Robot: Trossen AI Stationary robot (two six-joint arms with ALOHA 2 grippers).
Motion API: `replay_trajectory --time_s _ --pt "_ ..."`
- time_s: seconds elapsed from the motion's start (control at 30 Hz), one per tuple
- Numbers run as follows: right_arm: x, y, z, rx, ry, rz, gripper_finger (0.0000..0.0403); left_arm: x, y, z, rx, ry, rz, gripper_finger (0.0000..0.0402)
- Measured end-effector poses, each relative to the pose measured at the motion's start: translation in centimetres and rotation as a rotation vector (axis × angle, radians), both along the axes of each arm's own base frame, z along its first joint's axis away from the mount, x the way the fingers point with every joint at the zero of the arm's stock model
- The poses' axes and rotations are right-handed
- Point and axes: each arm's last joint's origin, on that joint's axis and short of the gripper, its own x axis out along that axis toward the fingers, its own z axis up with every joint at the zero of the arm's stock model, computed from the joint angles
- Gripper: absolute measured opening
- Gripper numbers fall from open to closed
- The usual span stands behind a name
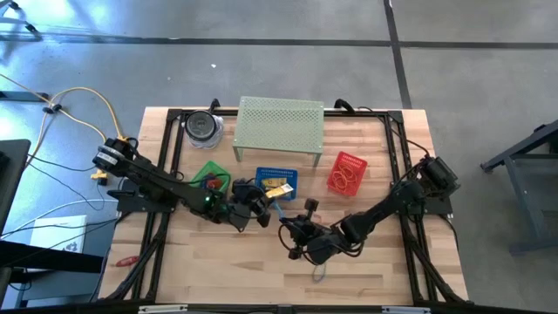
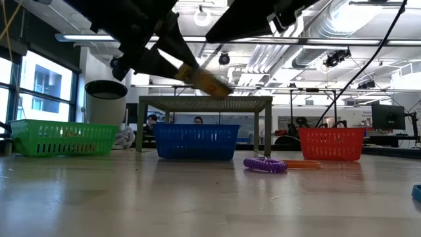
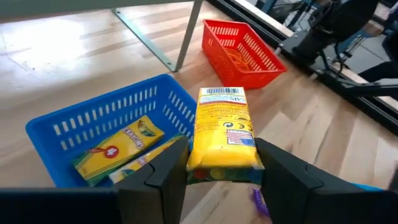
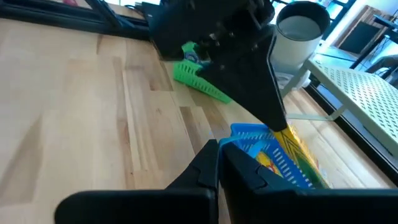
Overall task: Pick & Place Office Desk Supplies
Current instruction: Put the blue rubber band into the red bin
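A wooden table seen from above, with two dark robot arms meeting near its middle. The left gripper pinches a yellow crayon box between its two fingers, holding it in the air at the edge of a blue basket. That basket already holds two more yellow boxes, partly hidden behind its slatted wall. The right gripper hangs just beside, jaws pressed together on a thin blue band. A red basket holds orange band loops, too tangled to count. A green basket sits under the left arm — its contents hard to make out. On the bare table lies a purple coil, and behind it an orange item cut off from view. A perforated metal shelf stands at the back.
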Motion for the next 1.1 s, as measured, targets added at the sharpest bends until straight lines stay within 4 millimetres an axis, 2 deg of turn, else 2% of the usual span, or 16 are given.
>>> replay_trajectory --time_s 0.27,0.57,0.7,0.93,1.1 --pt "0.0 0.1 0.1 0.008 -0.003 0.011 0.0003 -0.4 1.2 -0.9 0.022 0.096 0.057 0.0213" --pt "0.0 0.1 0.0 0.014 0.002 0.022 0.0003 -0.3 1.1 -0.7 0.099 0.100 0.052 0.0219" --pt "-0.2 0.4 0.0 0.010 0.003 0.027 0.0003 -0.4 0.4 -0.2 0.142 0.097 0.002 0.0219" --pt "-1.2 2.0 0.1 -0.024 -0.008 0.038 0.0003 -1.3 -1.8 1.9 0.203 0.019 -0.119 0.0219" --pt "-1.5 2.5 0.1 -0.028 -0.008 0.053 0.0003 -1.8 -3.0 2.2 0.238 0.020 -0.178 0.0219"
